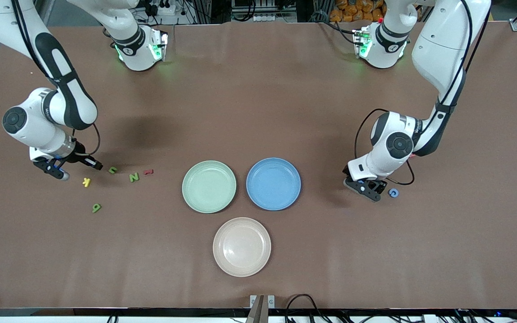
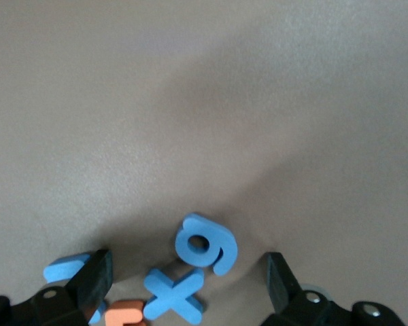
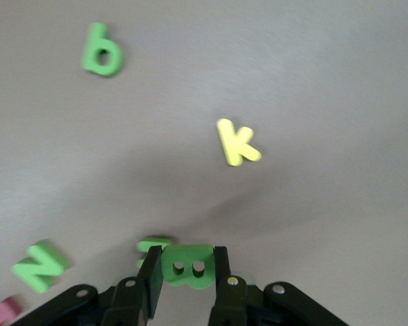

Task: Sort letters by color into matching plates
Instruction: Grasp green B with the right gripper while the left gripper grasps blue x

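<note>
A: Right gripper (image 1: 56, 172): low at the right arm's end of the table, wrist bent down, jaws narrow and clamped on a green letter (image 3: 188, 266), seemingly a B, though the fingers hide its edges.

B: Left gripper (image 1: 368, 188): low at the left arm's end, jaws spread wide and holding nothing, just beside a blue ring-shaped letter (image 1: 393, 193).

A: Plates: three. The green plate (image 1: 209, 186) and blue plate (image 1: 273, 183) sit side by side at mid-table; the beige plate (image 1: 242, 246) lies nearer the camera. None holds a letter.

B: Loose letters in the front view near the right gripper: five, namely a yellow K (image 1: 86, 181), a green U (image 1: 112, 170), a green N (image 1: 133, 176), a red piece (image 1: 149, 171) and a green 9 (image 1: 96, 207).

A: The right wrist view alone shows the held letter between the fingers.

B: The left wrist view alone shows a blue 9 (image 2: 205, 244), a blue X (image 2: 175, 295), an orange piece (image 2: 126, 314) and another blue piece (image 2: 66, 269) between its open fingers (image 2: 95, 278); the arm hides most of these from the front.
</note>
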### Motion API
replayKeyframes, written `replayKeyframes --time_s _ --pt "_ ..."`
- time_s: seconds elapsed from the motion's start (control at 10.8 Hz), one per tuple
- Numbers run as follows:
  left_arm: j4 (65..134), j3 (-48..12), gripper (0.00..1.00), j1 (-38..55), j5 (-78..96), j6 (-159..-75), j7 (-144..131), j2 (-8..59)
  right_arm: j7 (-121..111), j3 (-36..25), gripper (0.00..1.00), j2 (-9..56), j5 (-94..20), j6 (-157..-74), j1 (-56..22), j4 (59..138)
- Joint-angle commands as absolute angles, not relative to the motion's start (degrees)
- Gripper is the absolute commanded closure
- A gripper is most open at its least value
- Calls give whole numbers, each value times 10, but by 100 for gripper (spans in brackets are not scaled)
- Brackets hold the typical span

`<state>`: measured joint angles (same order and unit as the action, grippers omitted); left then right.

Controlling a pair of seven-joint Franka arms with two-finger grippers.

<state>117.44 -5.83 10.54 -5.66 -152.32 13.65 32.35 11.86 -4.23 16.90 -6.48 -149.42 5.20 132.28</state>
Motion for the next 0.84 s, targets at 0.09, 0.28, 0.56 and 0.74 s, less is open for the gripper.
replayKeyframes --time_s 0.09,0.28,0.56,0.74 --pt "1217 -62 0 94 -67 -1527 152 297 24 -42 86 164 -40 -1463 22 1288" --pt "1216 -62 0 93 -67 -1527 149 297 -15 -42 85 170 -19 -1463 -2 1275" --pt "1211 -62 35 94 -63 -1528 141 301 -15 -42 86 178 -12 -1434 -51 1234" --pt "1211 -62 82 95 -62 -1528 109 300 -10 -42 86 190 -12 -1393 -85 1190"
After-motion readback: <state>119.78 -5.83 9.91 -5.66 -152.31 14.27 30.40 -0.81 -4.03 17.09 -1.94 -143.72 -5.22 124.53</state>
